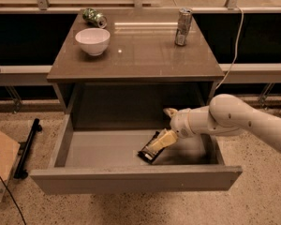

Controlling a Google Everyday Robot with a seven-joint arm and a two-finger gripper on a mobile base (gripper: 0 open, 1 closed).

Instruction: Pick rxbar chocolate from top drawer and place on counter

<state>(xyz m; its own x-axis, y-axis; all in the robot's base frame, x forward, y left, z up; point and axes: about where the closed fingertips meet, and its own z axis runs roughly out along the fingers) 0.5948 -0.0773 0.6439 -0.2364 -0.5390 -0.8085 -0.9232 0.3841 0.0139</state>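
The top drawer [131, 178] is pulled out, its grey inside showing. The rxbar chocolate [147, 153], a black wrapper, lies slanted on the drawer floor right of centre. My gripper [165, 125] reaches into the drawer from the right on a white arm. It is open: one pale finger [162, 140] lies over the bar's upper end, and the other finger [170, 111] stands apart, further back. The counter [140, 55] is the glossy brown slab above the drawer.
On the counter stand a white bowl [92, 40] at the left, a crushed green can [94, 18] lying behind it, and an upright metal can [183, 26] at the back right. A cardboard box [0, 165] and a black bar [27, 146] lie on the floor at the left.
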